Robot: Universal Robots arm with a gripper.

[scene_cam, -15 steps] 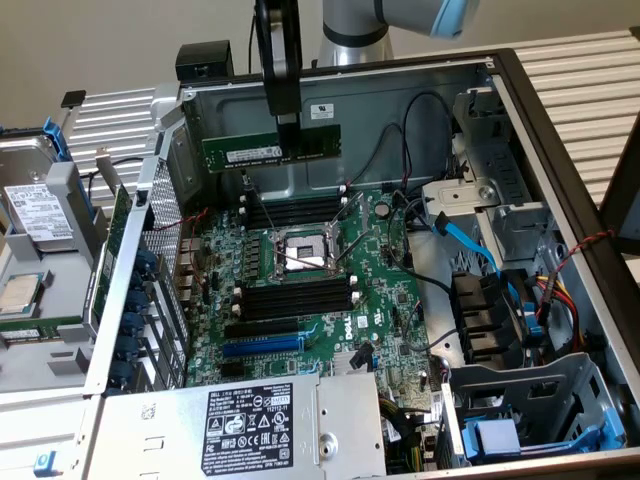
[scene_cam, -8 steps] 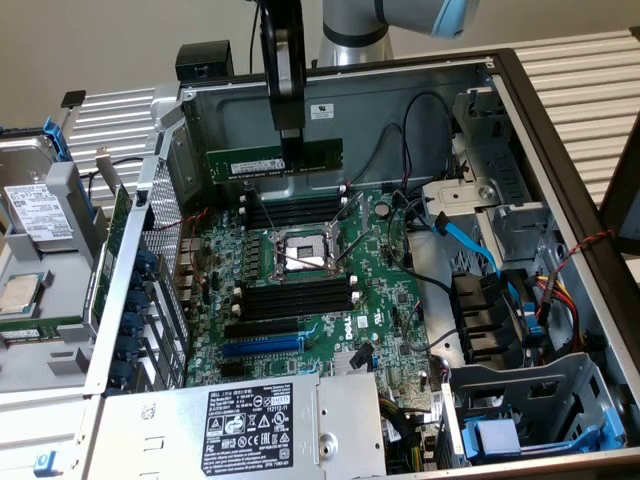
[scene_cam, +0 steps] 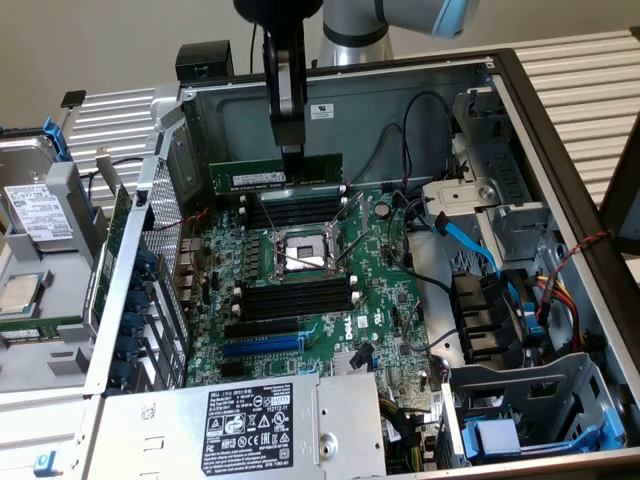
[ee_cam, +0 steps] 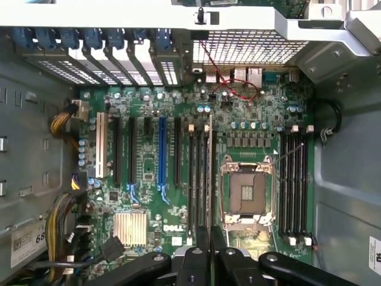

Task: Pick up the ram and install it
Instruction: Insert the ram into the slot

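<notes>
Above the motherboard (scene_cam: 385, 300), ram (scene_cam: 250, 176) between the fingers (scene_cam: 290, 138)

"DELL" stands on the motherboard (ee_cam: 146, 179) and the power-supply label (scene_cam: 250, 425).

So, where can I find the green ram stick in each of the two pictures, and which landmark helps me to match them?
Exterior view: the long thin green ram stick hangs broadside in the hand, just above a bank of black memory slots.
Wrist view: it is seen edge-on, a thin line running out from the hand, beside the socket.
Shared landmark: the square silver metal processor socket.
</notes>
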